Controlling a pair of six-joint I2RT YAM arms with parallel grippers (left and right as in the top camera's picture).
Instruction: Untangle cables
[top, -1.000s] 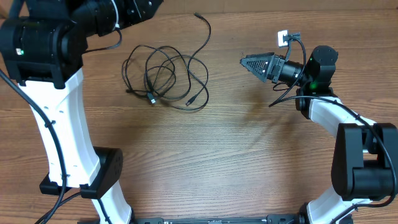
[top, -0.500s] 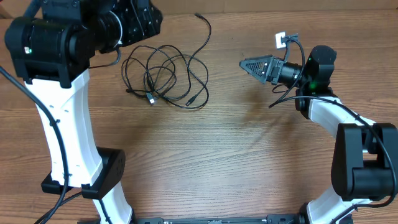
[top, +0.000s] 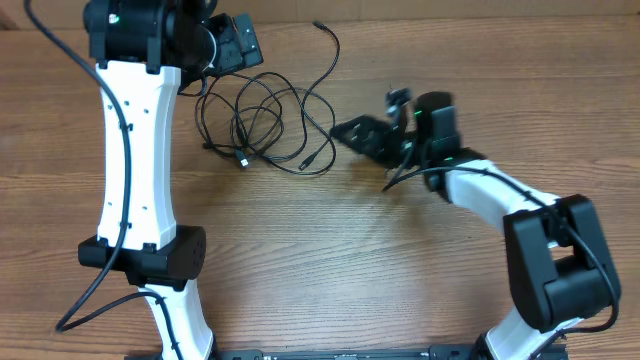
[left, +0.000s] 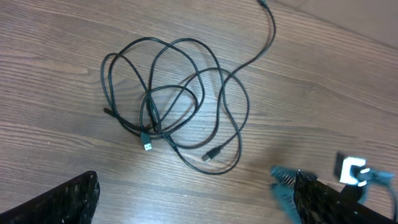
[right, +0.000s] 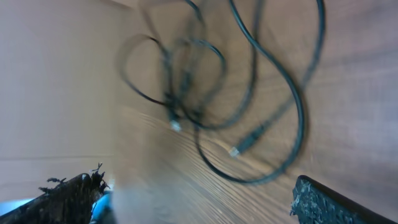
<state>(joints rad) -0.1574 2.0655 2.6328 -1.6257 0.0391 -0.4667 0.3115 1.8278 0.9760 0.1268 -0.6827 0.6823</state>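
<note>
Swung leftward, the right claw (top: 350, 132) now sits just beside the tangled black cables (top: 270, 125) lying on the bench (top: 350, 250), jaws wide and empty; the left claw (top: 238, 45), by their far edge, seems spread open, holding nothing.

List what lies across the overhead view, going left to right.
Left arm's white link → tangled cables → right arm's open jaws → right arm's white forearm.
</note>
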